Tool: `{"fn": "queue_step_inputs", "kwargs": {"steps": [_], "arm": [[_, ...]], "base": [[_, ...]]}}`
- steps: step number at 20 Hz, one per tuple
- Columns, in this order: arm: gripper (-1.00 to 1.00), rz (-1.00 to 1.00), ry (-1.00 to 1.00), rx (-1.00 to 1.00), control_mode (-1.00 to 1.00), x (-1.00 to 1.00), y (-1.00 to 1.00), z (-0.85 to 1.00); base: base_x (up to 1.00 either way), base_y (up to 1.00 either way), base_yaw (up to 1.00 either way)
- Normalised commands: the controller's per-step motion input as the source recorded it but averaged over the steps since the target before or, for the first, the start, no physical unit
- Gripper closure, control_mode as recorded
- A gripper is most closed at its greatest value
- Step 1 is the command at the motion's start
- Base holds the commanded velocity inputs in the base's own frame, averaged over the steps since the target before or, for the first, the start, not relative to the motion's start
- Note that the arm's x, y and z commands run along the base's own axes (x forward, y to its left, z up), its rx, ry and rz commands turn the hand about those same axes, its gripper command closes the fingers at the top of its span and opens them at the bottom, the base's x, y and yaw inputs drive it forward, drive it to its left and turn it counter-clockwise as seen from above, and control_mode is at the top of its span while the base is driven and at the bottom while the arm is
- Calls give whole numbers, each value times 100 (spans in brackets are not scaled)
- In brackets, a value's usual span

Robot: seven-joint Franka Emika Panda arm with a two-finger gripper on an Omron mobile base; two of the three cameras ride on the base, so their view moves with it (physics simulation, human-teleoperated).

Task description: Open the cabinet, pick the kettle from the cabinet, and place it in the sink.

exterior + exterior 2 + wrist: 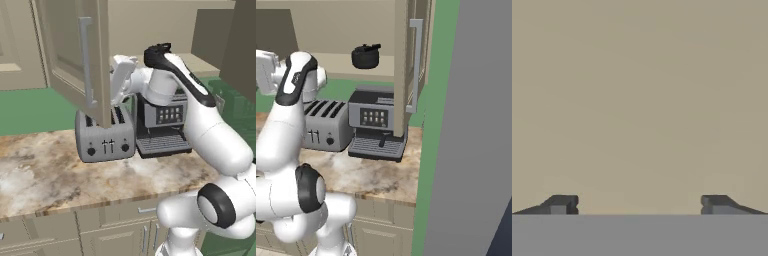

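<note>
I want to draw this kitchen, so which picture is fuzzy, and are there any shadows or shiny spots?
Hand view: plain beige, soft and featureless, with the hand open wide. Left base view: the toaster looks a bit blurry, and there is no sharp shadow beneath it. Right base view: the kettle sits dark in the cabinet; the coffee machine shows no glare.

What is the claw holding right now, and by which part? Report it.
Nothing. The claw is open against a plain beige surface, with nothing between its fingertips; the small round black kettle sits untouched on the cabinet shelf.
</note>
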Motion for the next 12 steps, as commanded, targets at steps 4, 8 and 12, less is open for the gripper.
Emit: {"fn": "queue_step_inputs", "kwargs": {"steps": [4, 8, 12], "arm": [[-100, 12, -4, -14, -100, -8, 75, -16], [-100, 2, -15, -17, -100, -3, 72, -13], [-100, -8, -13, -21, -100, -2, 47, -7]], "base": [[0, 0, 0], [0, 0, 0], [0, 0, 0]]}}
